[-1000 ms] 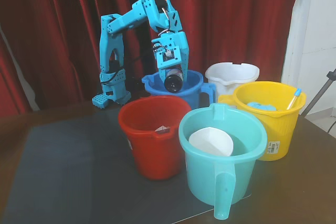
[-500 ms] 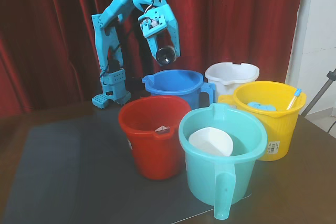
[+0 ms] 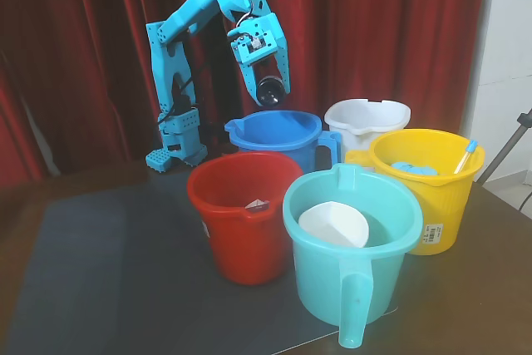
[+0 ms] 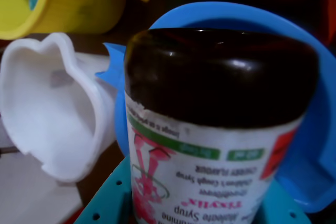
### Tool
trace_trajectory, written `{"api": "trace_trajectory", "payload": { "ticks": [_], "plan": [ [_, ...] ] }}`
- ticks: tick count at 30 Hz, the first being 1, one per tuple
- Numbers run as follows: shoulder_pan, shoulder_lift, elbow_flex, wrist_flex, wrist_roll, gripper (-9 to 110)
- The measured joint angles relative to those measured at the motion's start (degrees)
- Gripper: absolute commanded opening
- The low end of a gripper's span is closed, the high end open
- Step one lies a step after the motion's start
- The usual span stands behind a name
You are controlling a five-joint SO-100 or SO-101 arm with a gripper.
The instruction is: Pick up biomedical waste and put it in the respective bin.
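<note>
Bottle (image 3: 270, 89) clamped in gripper (image 3: 272, 81), above blue bucket (image 3: 278, 135)

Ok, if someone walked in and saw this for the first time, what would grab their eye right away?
First the cluster of bright buckets on the dark table: red, teal, yellow, white and royal-blue bucket. Then the blue arm's gripper at the back, holding a dark medicine bottle right above the royal-blue bucket, filling the wrist view.
</note>
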Motion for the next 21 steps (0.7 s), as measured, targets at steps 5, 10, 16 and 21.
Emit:
{"api": "trace_trajectory", "payload": {
  "ticks": [5,10,16,21],
  "plan": [
    [0.09,0.0,0.0,0.0,-3.69,0],
    [0.18,0.0,0.0,0.0,-7.21,0],
    [2.99,0.0,0.0,0.0,-8.79,18],
    [3.52,0.0,0.26,0.0,-8.79,20]
  ]
}}
